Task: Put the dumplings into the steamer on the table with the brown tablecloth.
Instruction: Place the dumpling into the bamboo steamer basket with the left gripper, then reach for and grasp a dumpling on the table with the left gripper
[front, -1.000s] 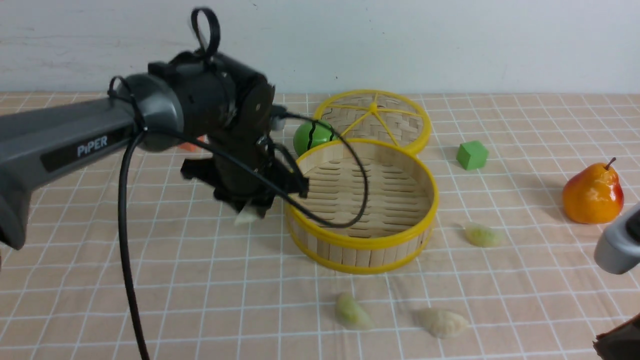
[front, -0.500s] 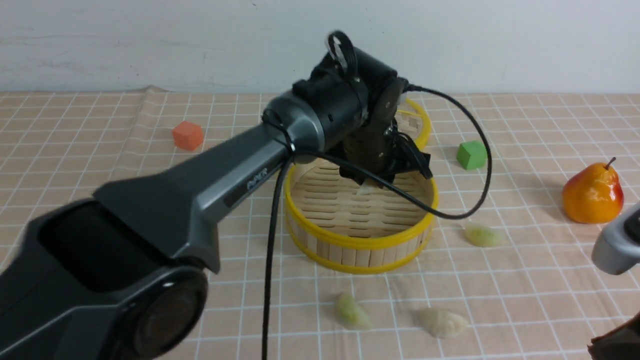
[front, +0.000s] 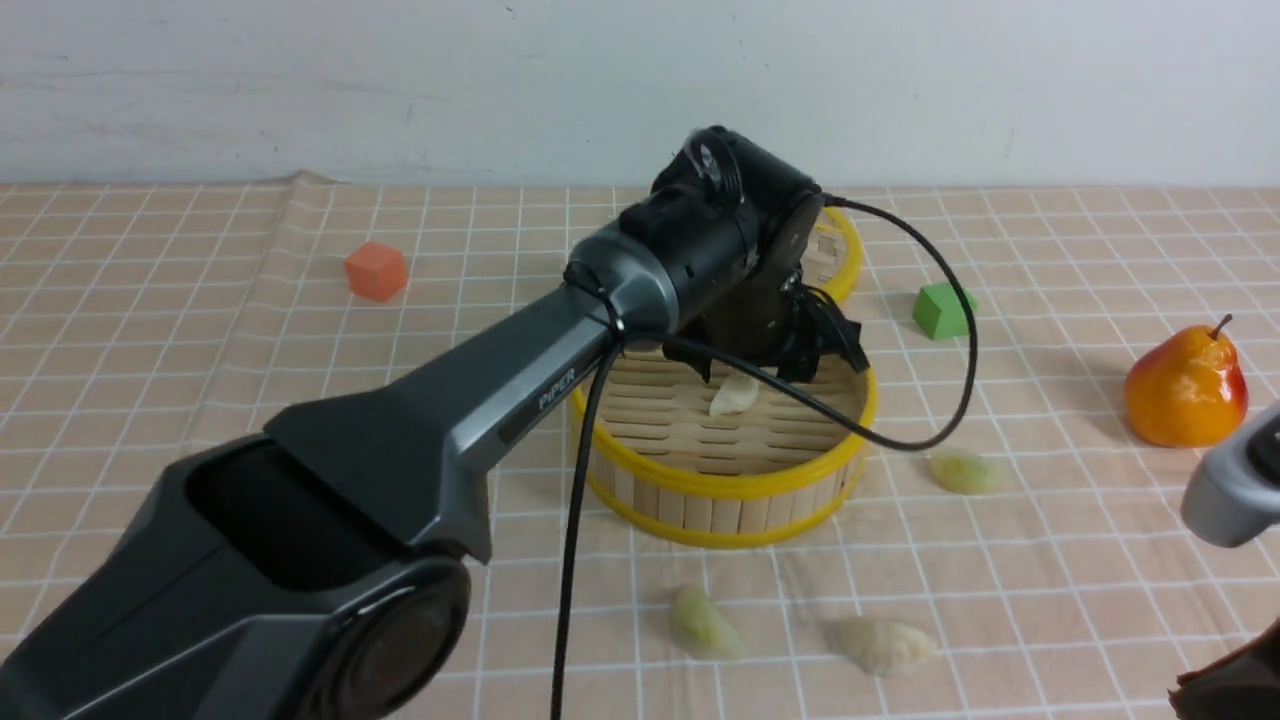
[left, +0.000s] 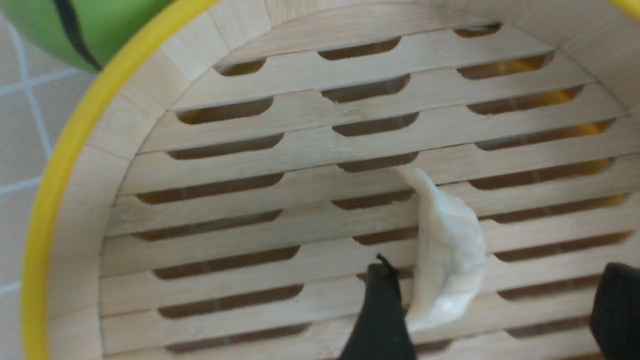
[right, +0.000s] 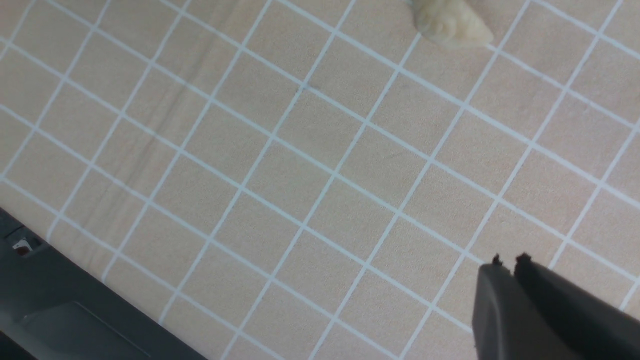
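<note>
My left gripper hangs inside the yellow-rimmed bamboo steamer, open. In the left wrist view its black fingers stand wide apart, and a cream-white dumpling sits loose beside one of them over the slatted floor. The same dumpling shows in the front view. On the brown tablecloth lie a pale green dumpling right of the steamer, another green one and a cream one in front. My right gripper is shut and empty, high over the table at the front right, short of the cream dumpling.
An orange cube sits at the back left, a green cube and an orange pear at the right. The woven lid lies behind the steamer, half hidden by my arm. A green ball touches the steamer's outer wall.
My left arm swung right from beside the steamer to over its floor. Its jaws opened and the cream dumpling left them. The right arm barely moved.
</note>
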